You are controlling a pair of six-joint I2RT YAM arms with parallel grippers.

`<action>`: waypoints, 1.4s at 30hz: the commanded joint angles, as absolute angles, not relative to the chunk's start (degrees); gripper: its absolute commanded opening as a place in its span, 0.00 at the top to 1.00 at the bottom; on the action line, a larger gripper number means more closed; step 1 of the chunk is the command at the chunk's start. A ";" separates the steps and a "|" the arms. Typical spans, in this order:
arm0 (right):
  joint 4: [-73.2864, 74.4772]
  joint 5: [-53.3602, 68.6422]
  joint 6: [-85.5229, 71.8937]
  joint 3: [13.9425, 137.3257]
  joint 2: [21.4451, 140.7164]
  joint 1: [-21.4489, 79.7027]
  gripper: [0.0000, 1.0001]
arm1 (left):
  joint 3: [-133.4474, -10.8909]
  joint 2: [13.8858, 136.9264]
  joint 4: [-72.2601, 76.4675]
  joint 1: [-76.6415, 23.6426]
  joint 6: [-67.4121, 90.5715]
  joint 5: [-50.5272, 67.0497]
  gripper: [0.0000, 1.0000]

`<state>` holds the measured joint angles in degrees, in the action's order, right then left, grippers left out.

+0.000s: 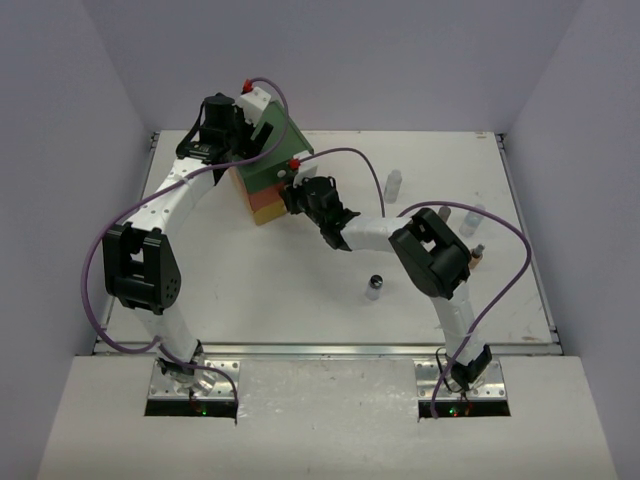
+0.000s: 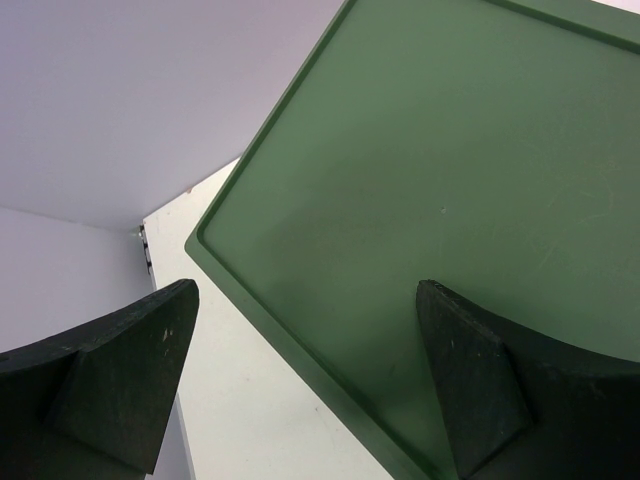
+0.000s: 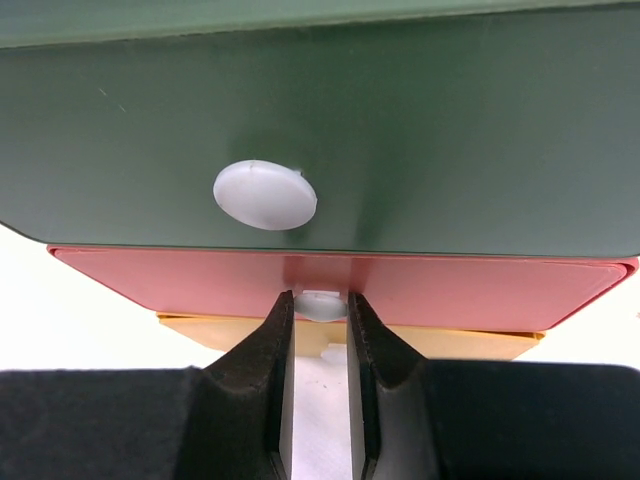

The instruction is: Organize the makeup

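Note:
The drawer box [image 1: 270, 162] stands at the back of the table, green on top with a pink and a yellow drawer below. My right gripper [image 3: 320, 305] is shut on the small white knob [image 3: 321, 304] of the pink drawer [image 3: 480, 290], under the green drawer front [image 3: 400, 130] and its own white knob [image 3: 264, 194]. My left gripper [image 2: 308, 290] hangs open over the far left edge of the green top [image 2: 450, 150], one finger past the edge. Makeup lies to the right: a clear bottle [image 1: 393, 184], another clear bottle [image 1: 472, 218], a black-capped jar [image 1: 375, 286] and an amber bottle [image 1: 477, 257].
The yellow drawer [image 3: 440, 343] sits just below the pink one. The right arm's elbow [image 1: 432, 255] hangs over the table's right half and hides part of the makeup. Purple cables loop over both arms. Walls close in the table on three sides.

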<state>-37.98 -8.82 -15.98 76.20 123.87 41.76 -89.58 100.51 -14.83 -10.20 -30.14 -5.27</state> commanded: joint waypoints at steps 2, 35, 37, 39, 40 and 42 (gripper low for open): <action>-42.82 -5.75 -13.90 74.82 119.22 41.78 1.00 | -87.91 100.93 -22.57 -10.46 -30.32 -4.50 0.09; -26.23 6.12 -2.57 48.95 83.90 42.72 0.10 | -89.12 102.13 -23.29 -10.46 -30.06 -4.40 0.08; -21.58 9.03 -2.73 50.51 81.30 40.79 0.05 | -89.16 102.22 -23.34 -10.46 -30.06 -4.18 0.08; -17.56 10.16 -4.74 53.32 78.39 37.87 0.01 | -89.31 102.25 -23.28 -10.45 -29.95 -4.03 0.09; -13.93 10.90 -6.52 55.83 77.44 35.14 0.01 | -89.40 102.42 -23.24 -10.41 -29.87 -3.99 0.08; -5.15 10.99 -9.54 61.98 76.94 29.48 0.01 | -89.62 102.57 -23.35 -10.45 -29.72 -3.73 0.08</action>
